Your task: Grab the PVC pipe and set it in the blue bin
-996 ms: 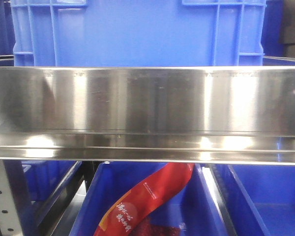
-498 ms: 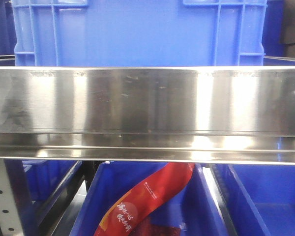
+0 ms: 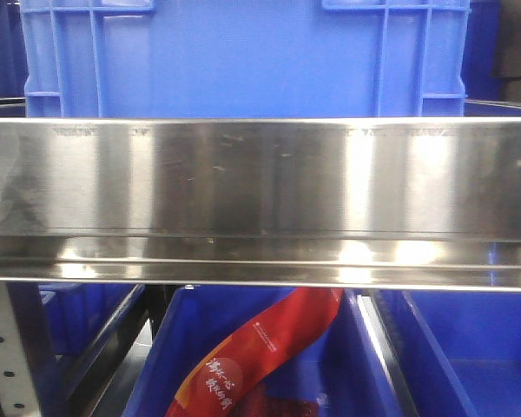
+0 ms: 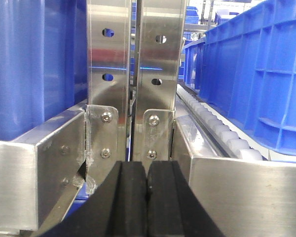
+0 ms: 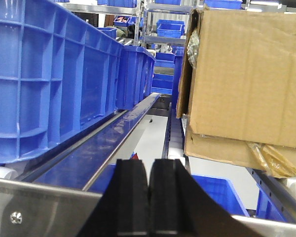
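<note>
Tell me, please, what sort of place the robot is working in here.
Probably a warehouse or stockroom: steel shelving carries blue plastic bins, a roller track runs along one shelf, and a cardboard box sits beside more bins.

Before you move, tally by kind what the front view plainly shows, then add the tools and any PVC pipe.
Crate on the shelf: 1
Steel rail: 1
Lower bins: 2, centre bin and right bin
Red packet: 1
Tools: 2, left tool and right tool, both shut
PVC pipe: 0 in view
Total: 7
</note>
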